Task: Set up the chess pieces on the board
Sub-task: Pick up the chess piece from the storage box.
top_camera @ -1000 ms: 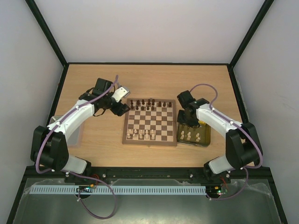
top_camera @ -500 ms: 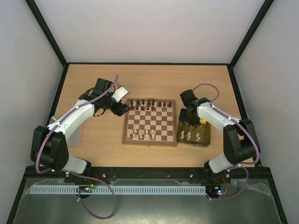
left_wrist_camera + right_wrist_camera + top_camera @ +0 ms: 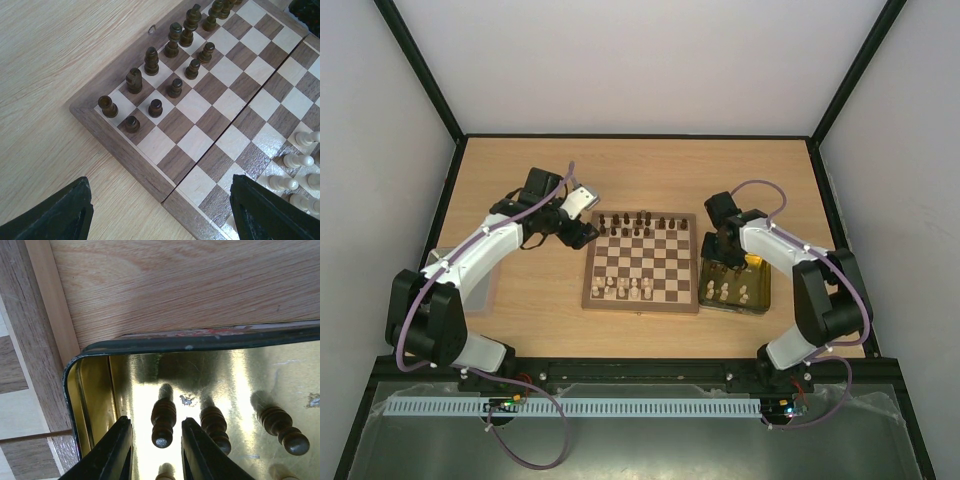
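The board (image 3: 642,258) lies mid-table. Dark pieces (image 3: 638,221) stand along its far rows and several cream pieces (image 3: 630,290) on its near rows. The left wrist view shows the board's left border (image 3: 125,150), the dark pieces (image 3: 175,60) and cream ones (image 3: 299,161). My left gripper (image 3: 582,232) hangs open and empty over the board's left edge (image 3: 160,202). My right gripper (image 3: 724,258) is low in the gold tray (image 3: 763,300). Its open jaws (image 3: 156,429) stand either side of an upright dark piece (image 3: 163,421), with a gap on both sides.
In the gold tray (image 3: 200,339) more dark pieces (image 3: 215,427) stand right of the gripped-around one, and cream pieces (image 3: 732,292) fill its near half. A grey tray (image 3: 488,290) lies under my left arm. Black frame posts edge the table.
My right gripper has moved slightly left and down into the far-left corner of the gold tray. The left arm has not moved.
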Motion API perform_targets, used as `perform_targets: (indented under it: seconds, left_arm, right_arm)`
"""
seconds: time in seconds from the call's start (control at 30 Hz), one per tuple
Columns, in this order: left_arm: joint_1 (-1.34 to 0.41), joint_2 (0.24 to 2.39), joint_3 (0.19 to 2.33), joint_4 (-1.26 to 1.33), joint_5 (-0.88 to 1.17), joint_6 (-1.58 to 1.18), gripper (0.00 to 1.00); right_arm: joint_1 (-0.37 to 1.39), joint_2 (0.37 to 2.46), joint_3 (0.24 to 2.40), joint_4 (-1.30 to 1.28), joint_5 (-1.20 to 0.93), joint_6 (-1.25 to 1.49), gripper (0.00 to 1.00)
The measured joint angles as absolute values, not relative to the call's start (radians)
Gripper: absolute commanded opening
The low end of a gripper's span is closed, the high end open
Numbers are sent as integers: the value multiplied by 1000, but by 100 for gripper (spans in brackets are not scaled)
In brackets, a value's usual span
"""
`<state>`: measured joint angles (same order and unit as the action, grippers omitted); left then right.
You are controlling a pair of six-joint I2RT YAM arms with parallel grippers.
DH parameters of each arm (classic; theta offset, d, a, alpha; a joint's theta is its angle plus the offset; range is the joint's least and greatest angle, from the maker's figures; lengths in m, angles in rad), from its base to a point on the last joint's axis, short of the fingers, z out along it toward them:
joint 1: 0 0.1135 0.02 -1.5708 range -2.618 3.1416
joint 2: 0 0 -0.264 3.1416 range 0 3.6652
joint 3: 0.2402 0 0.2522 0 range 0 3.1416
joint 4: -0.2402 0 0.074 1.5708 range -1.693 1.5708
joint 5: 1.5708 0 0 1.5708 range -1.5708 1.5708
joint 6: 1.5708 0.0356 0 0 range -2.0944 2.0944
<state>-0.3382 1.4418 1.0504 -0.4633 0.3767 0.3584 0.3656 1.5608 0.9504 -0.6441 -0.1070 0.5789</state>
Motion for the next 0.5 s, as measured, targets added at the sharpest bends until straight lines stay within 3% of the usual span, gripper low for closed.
perform_targets:
  seconds: [0.2, 0.5]
  left_arm:
    - [-339, 1441, 1050, -463, 374, 358, 76]
    - [-339, 1442, 1050, -463, 373, 358, 76]
  right_arm:
    - [366, 1575, 948, -641, -113, 579, 25]
    - [366, 1597, 947, -640, -113, 580, 12]
